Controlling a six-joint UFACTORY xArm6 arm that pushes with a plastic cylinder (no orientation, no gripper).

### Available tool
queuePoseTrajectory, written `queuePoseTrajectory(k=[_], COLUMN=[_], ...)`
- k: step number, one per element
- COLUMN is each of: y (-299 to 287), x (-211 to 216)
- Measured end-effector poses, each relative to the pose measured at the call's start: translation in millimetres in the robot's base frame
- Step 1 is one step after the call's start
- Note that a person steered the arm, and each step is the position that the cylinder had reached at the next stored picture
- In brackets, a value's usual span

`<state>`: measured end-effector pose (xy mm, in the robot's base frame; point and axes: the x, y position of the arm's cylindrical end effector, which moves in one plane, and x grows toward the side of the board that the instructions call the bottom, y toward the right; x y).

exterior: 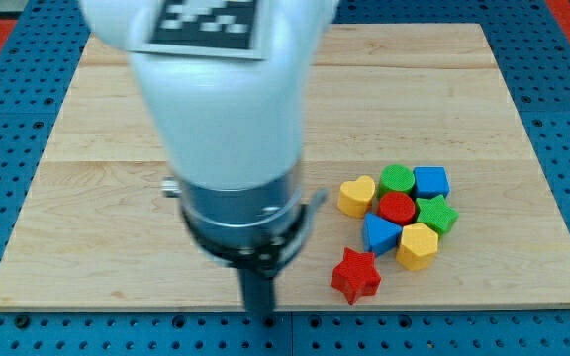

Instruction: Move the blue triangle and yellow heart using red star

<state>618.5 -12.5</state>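
My tip sits at the wooden board's bottom edge; a bare rod, no fingers. Right of it, apart, is the red star. Up-right, a tight cluster: yellow heart, blue triangle, green round block, red round block, yellow hexagon, blue cube, green block.

Blocks sit bunched at view's right-bottom of the surface: yellow heart, green round block, blue square, red round block, green star-ish block, blue triangle, yellow hexagon, all touching, no way thru. Red star sits just under the bunch. My tip is left of it w/ bare wood between.
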Motion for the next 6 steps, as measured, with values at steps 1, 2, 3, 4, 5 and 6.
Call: queuePoseTrajectory(k=[1,2,3,4,5,6], y=[52.9,109.7,115.5,124.1,82.9,58.4], x=[-0.2,-0.2,-1.0,-18.7,-47.3,-62.2])
